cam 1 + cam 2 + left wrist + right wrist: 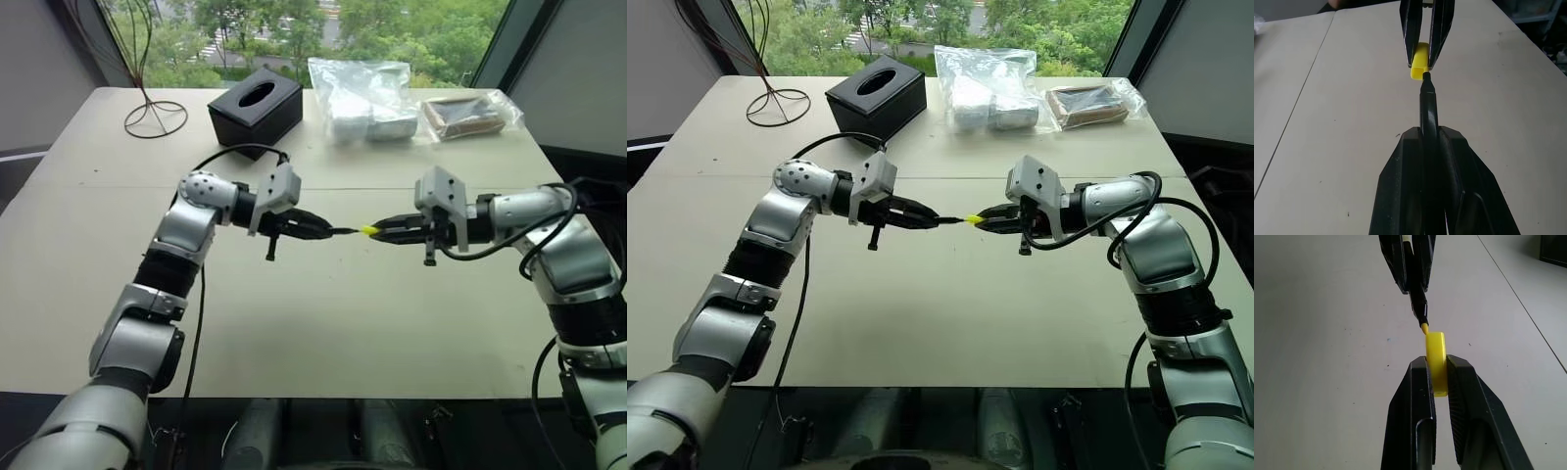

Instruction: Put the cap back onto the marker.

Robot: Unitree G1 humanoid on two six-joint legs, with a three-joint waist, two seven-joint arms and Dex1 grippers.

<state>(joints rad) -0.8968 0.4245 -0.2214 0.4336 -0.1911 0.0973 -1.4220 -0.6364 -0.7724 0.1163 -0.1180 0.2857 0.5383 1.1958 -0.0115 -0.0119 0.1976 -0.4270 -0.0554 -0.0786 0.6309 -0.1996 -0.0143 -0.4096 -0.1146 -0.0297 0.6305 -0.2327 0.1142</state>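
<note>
Marker: the marker [1428,105] is held in the air above the middle of the table, its long axis running roughly level from the robot's left side toward its right. Its yellow tip faces the right arm and sits just at the open mouth of the cap.
Cap: the cap [1436,363] is a short bright yellow cylinder, also in the air over the table. Its axis lies nearly in line with the marker, the open end turned toward the marker's tip. The tip meets the cap's rim slightly off centre; I cannot tell whether it has gone inside.
Left gripper: the left gripper [328,230] has its two black fingers clamped on the marker's barrel, with only the front part of the marker sticking out past them.
Right gripper: the right gripper [382,231] is pinched shut on the cap's sides, the cap poking out past the fingertips toward the marker.
Arms: both reach inward, so the two grippers face each other nose to nose, close together but apart.
Table: the pale table [323,323] beneath them is bare where they work.
Far edge: a black tissue box [256,106], a wire stand [154,116] and clear plastic bags [364,96] lie well apart from the grippers.
</note>
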